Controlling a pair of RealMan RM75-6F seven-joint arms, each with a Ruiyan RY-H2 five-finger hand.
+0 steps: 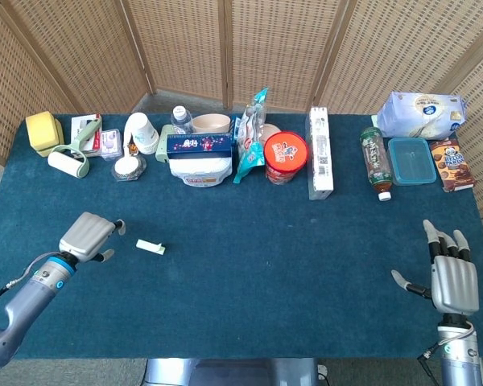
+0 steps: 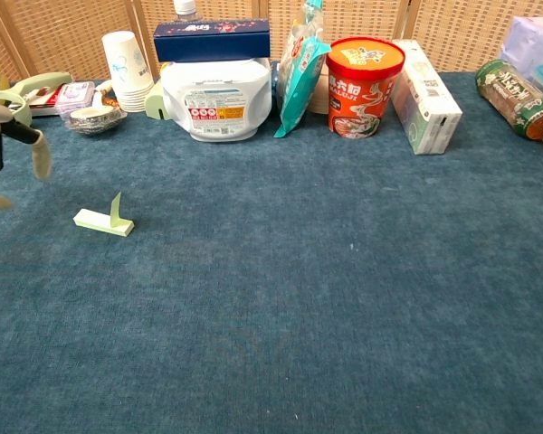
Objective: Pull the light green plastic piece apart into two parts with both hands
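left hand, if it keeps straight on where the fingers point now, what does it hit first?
Most likely the small light green plastic piece lying on the blue cloth. The left hand points rightward at it, fingertips just short, with nothing between them. Hand height above the cloth is unclear, so it might pass over the piece.

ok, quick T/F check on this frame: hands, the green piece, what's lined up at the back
1. The left hand grips the light green plastic piece. False: it is beside the piece, apart from it, holding nothing.
2. The piece lies on the blue table cloth in one part, a thin tab standing up from it. True.
3. The right hand is open at the table's right edge, far from the piece. True.
4. The red noodle cup lies tipped on its side. False: it stands upright in the back row.
5. The green bottle lies on its side beside the teal lidded container. True.
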